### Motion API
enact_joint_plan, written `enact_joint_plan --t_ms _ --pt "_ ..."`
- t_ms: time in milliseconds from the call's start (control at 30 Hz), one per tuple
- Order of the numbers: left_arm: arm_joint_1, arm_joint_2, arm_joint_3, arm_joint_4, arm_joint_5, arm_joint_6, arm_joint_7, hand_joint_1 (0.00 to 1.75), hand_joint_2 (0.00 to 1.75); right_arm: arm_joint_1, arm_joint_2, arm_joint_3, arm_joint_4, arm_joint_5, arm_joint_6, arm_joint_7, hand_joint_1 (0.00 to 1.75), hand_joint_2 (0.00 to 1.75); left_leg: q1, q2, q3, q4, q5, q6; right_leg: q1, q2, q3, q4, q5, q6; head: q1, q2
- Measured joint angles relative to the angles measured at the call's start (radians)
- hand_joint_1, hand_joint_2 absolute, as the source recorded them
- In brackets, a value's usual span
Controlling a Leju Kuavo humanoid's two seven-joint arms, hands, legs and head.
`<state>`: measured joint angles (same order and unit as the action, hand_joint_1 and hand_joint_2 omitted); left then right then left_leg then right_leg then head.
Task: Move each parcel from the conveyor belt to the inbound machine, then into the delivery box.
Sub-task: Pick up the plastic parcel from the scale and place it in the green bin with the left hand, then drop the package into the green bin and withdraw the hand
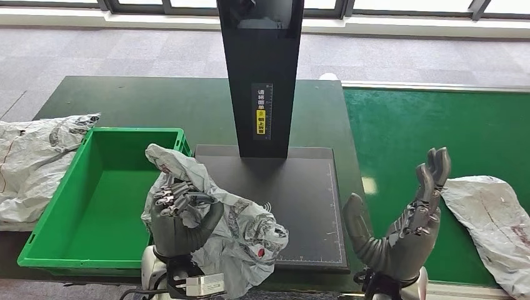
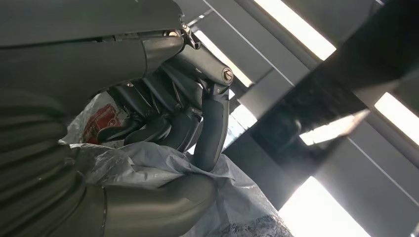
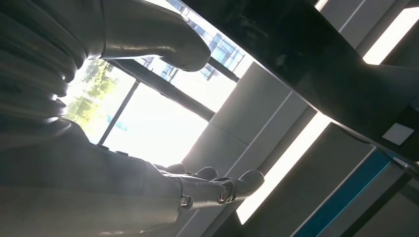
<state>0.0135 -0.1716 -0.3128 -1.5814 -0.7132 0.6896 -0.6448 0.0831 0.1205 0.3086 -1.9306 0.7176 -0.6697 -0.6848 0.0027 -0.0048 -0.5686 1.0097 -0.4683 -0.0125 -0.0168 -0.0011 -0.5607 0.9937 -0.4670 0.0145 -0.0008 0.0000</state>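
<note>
The fingers [image 1: 170, 194] of the left hand [image 1: 181, 219] are curled tight around a grey parcel [image 1: 244, 234], and the thumb presses it from the other side. The parcel hangs in the air, just beside the green box [image 1: 87, 215] and over the front corner of the black machine plate [image 1: 294, 200].

The right hand [image 1: 403, 225] is wide open, fingers pointing up, and holds nothing. It is on the far side of the plate from the box.

I think the next job is to drop the parcel into the box. The bag is soft and floppy, so the hand should carry it well over the box wall before it lets go, or a loose flap may catch on the rim.

The parcel is thin, crinkly plastic with dark marks. The box is hard, smooth plastic with straight walls. The plate is flat and dull, with a tall shiny black post [image 1: 259, 75]. Another grey parcel [image 1: 494, 215] lies on the bright green belt [image 1: 425, 119], beyond the right hand. A third bag [image 1: 34, 162] lies on the worktop [image 1: 144, 100] just outside the box.
</note>
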Motion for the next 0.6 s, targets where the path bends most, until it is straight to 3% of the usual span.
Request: enact_joint_plan --t_ms 233,333,400,600 --pt "0.013 -0.010 0.075 -0.046 0.048 0.005 -0.027 1.75 1.75 -0.009 0.000 0.000 0.000 -0.014 0.004 -0.003 0.00 1.75 0.000 0.000 -0.001 0.000 0.000 0.000 0.000 0.000 0.000 0.000 0.000 0.000 0.000 0.000" --pt "-0.015 -0.014 0.210 -0.097 0.198 0.008 -0.031 1.75 1.75 -0.025 0.000 0.000 0.005 -0.034 0.012 -0.009 0.00 1.75 0.000 0.001 -0.001 0.000 0.001 -0.001 0.000 0.001 -0.001 0.000 0.000 0.000 0.000 0.000" --pt "-0.055 0.010 0.305 -0.101 0.282 0.009 -0.032 1.75 1.75 -0.039 0.000 0.000 0.011 -0.037 0.017 -0.010 0.00 1.75 0.001 0.000 -0.001 0.000 0.002 -0.002 0.001 0.001 -0.002 0.001 0.001 -0.001 0.000 0.000" --pt "-0.224 0.071 0.533 -0.059 0.308 0.008 -0.028 1.75 1.75 -0.096 0.008 0.000 0.044 -0.052 0.032 -0.006 0.00 1.75 0.003 -0.001 -0.003 0.000 0.005 -0.004 0.003 -0.001 -0.004 0.003 0.003 -0.004 0.000 0.000"
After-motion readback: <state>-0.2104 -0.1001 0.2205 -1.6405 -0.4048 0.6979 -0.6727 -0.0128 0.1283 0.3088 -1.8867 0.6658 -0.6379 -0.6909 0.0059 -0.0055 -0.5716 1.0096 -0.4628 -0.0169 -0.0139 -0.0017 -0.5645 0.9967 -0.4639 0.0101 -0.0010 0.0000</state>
